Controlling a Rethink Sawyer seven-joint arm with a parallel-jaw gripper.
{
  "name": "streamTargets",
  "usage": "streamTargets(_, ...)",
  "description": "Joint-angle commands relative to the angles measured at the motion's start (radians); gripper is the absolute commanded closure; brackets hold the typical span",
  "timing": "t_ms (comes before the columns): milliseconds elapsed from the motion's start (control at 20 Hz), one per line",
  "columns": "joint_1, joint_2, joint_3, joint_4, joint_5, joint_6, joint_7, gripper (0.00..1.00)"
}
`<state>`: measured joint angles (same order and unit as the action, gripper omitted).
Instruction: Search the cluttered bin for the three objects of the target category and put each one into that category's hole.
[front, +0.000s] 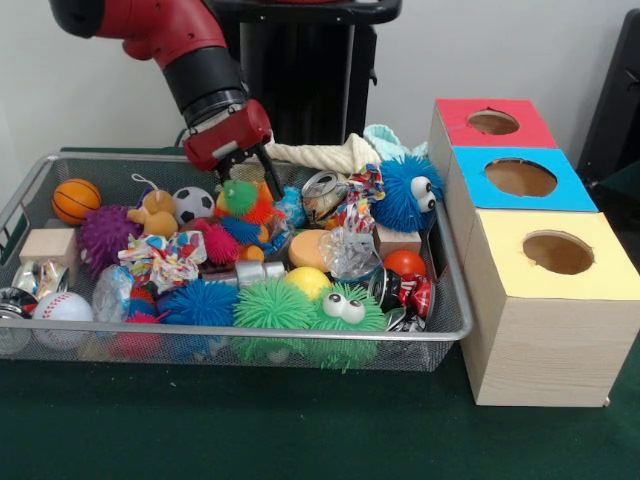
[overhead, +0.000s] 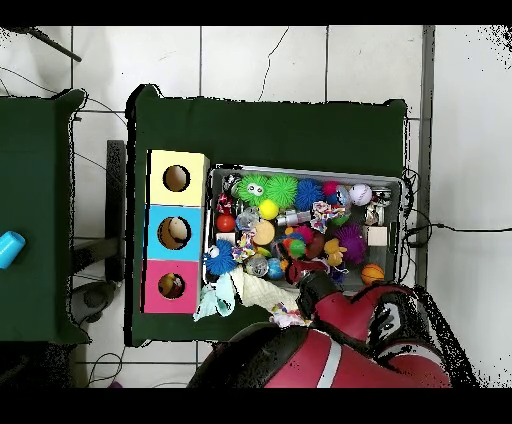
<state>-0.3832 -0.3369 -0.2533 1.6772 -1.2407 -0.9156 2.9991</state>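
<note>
The pincer (front: 262, 182) hangs over the bin's (front: 440, 325) back part, its fingers apart and empty, just above a green-orange toy (front: 243, 198). To the robot's left stands the three-hole box (front: 545, 300). The search seems under way; next it must drop and close on a target. From overhead, the arm (overhead: 330, 340) reaches into the bin; the pincer's dark red body shows among the toys.

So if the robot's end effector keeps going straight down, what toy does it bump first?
Probably the green and orange fuzzy toy right under the end effector, though depth is hard to judge from here.
</note>
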Motion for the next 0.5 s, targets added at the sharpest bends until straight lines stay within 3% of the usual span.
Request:
streamTargets(50,0.0,0.061,-0.008,-0.124,-0.029,0.152,-0.188,0.0)
streamTargets(350,0.004,0.07,-0.05,-0.156,-0.051,0.172,-0.226,0.0)
streamTargets(500,0.012,0.074,-0.083,-0.173,-0.049,0.206,-0.307,0.0)
